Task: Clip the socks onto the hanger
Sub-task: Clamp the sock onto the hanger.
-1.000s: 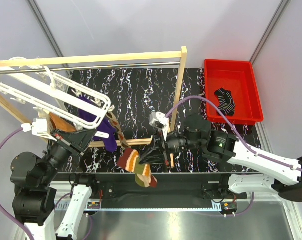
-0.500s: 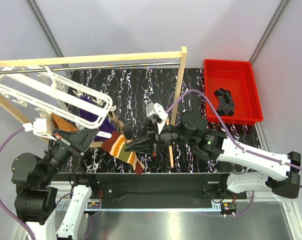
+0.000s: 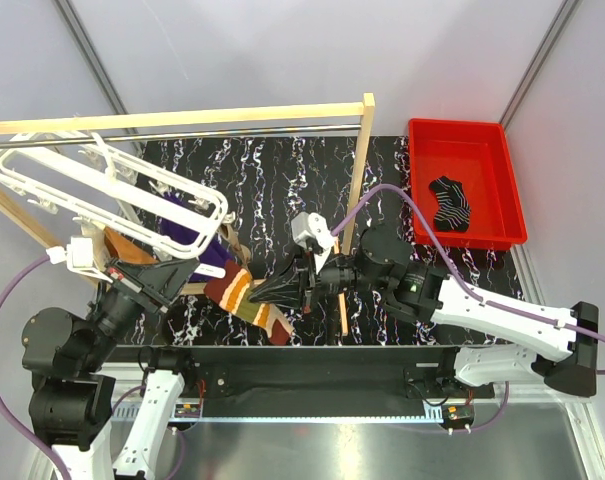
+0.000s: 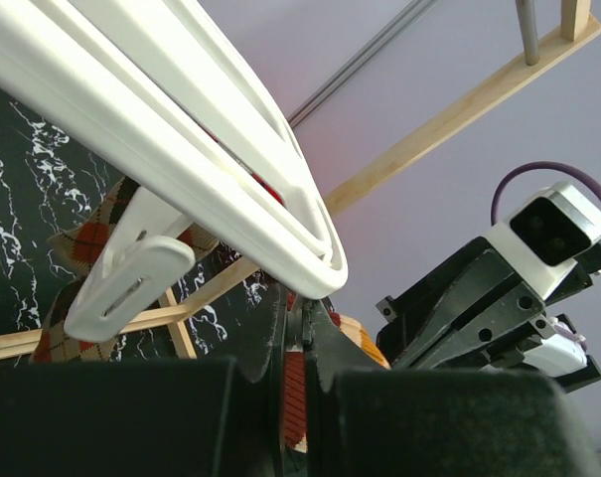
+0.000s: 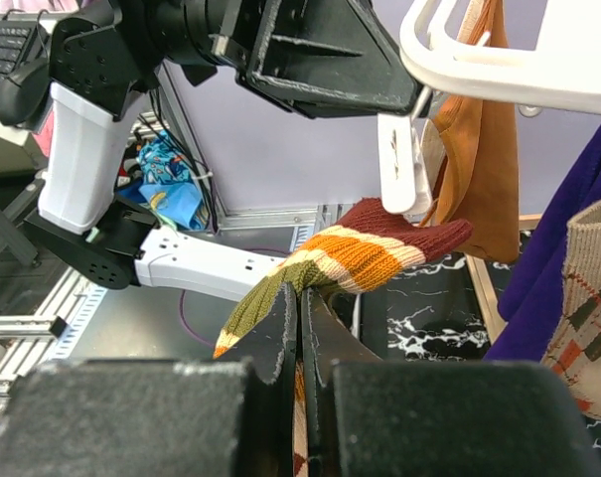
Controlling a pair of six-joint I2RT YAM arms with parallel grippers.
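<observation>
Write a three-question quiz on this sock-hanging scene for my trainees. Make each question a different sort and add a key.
1. True or false: the right gripper is shut on the brown-orange striped sock.
2. Where does the black striped sock lie? A: in the red bin. B: on the bare table. C: in the left arm's grip.
3. Fill the gap: the purple sock hangs below the white ____.

Key:
1. True.
2. A.
3. hanger.

One hanger, one red bin, perhaps five socks: one in the right gripper, three by the left gripper.
</observation>
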